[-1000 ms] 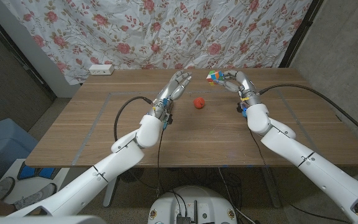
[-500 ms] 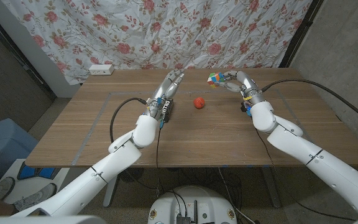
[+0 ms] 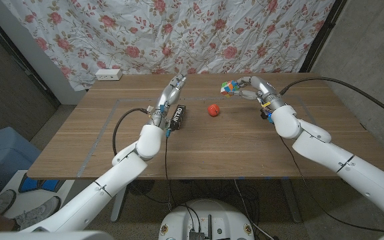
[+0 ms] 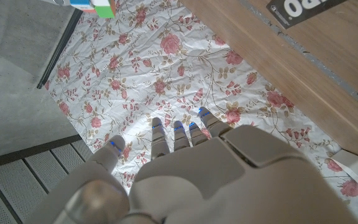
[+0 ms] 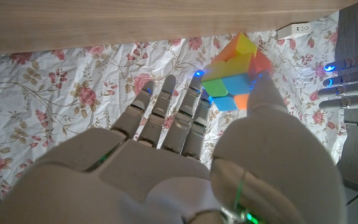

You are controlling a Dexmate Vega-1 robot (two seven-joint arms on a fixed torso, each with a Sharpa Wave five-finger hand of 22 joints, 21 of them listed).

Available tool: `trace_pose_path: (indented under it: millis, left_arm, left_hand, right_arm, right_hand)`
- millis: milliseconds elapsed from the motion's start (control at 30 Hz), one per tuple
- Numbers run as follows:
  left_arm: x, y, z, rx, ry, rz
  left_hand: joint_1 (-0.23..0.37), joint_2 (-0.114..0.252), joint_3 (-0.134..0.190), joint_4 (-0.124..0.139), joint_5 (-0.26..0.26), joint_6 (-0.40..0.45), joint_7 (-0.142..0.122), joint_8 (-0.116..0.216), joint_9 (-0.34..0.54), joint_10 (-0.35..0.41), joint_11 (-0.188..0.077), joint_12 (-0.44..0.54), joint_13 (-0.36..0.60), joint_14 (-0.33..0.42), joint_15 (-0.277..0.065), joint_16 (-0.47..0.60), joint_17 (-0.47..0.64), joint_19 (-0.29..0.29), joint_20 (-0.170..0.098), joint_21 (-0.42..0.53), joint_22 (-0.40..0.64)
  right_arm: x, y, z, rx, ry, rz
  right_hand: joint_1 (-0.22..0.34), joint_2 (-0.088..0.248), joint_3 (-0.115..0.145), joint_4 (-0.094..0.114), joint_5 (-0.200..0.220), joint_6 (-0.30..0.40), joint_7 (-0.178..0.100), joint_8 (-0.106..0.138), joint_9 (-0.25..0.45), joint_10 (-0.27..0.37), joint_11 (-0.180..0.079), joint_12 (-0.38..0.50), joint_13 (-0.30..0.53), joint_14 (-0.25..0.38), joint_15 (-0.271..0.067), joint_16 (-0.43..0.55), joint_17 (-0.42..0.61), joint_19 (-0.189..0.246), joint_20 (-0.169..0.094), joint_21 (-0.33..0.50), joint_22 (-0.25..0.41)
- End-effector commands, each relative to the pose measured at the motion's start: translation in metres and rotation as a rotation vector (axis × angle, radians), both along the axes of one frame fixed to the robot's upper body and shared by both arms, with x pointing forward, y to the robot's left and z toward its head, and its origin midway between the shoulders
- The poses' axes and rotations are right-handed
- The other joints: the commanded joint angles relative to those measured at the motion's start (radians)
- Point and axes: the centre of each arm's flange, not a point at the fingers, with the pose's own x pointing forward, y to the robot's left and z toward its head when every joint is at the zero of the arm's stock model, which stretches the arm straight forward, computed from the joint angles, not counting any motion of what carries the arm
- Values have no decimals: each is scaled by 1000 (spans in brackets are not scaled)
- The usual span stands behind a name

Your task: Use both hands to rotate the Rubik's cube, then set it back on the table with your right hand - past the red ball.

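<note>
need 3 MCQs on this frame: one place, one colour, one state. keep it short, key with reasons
1. Where does the red ball lie?
A. On the table, between the two hands
B. In the left hand
C. On the floor

2. What colour is the flat box beside the left hand?
A. White
B. Black
C. Yellow

3. What is the right hand doing?
A. Resting bare on the table
B. Pressing on the ball
C. Holding the Rubik's cube above the table

Key: 1 A, the head view shows the ball on the wood between the hands. 2 B, the box is black with white lettering. 3 C, fingers and thumb grip the cube in the right wrist view.
</note>
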Motion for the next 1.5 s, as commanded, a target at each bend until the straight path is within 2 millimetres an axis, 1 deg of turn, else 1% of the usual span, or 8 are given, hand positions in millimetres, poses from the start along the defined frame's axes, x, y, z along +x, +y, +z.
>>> trace_pose_path:
  millis: [33,300,500,533,633,1500]
  left_arm:
    - [6,27,-7,-138,16,-16]
    - [11,44,-13,-162,56,6]
    - [18,56,-22,-260,116,-41]
    - [19,57,-23,-275,111,-54]
    - [20,61,-25,-304,104,-62]
    - [19,96,-33,-419,86,-75]
  left_hand:
    - [7,83,9,2,1,0,4,5,1,5,2,5,2,5,-17,2,2,10,1,3,0]
    - [6,83,10,2,1,-5,5,6,1,4,7,3,2,5,-15,0,2,9,3,0,0]
    - [6,82,10,1,1,-12,10,5,1,0,12,0,3,1,-12,-2,2,5,6,-3,0]
    - [8,83,12,-1,1,-14,12,5,1,-9,18,-4,3,-3,-8,-4,2,2,5,-5,0]
    - [9,83,13,-1,1,-14,12,6,1,-7,18,-3,3,-4,-6,-5,2,2,7,-5,0]
    - [5,81,14,2,0,-6,8,12,1,1,21,-1,3,3,-5,-2,3,10,12,-6,1]
  right_arm:
    - [-3,4,5,-94,21,-9]
    - [-5,7,7,-144,31,-17]
    - [-5,9,7,-177,57,-29]
    - [-6,9,6,-181,59,-32]
    - [-6,10,6,-203,63,-33]
    - [-10,22,5,-405,119,-33]
  right_hand:
    - [24,11,-5,0,8,65,-70,-6,3,14,-22,-5,2,-10,-134,-5,0,1,4,2,5]
    - [29,1,-7,-5,11,54,-70,-14,3,6,-23,-10,3,-17,-136,-10,-2,0,4,2,5]
    - [30,-4,-9,-5,13,47,-70,-20,3,-2,-23,-15,3,-25,-133,-14,-2,-5,7,1,5]
    - [30,-6,-10,-5,13,46,-70,-21,3,-3,-23,-15,4,-27,-132,-15,-2,-5,7,1,5]
    - [29,-6,-11,-4,14,44,-70,-22,3,-5,-23,-16,4,-27,-132,-16,-2,-7,7,0,5]
    - [28,-14,-14,-2,18,33,-70,-33,3,-15,-24,-24,4,-37,-131,-24,-3,-8,7,1,5]
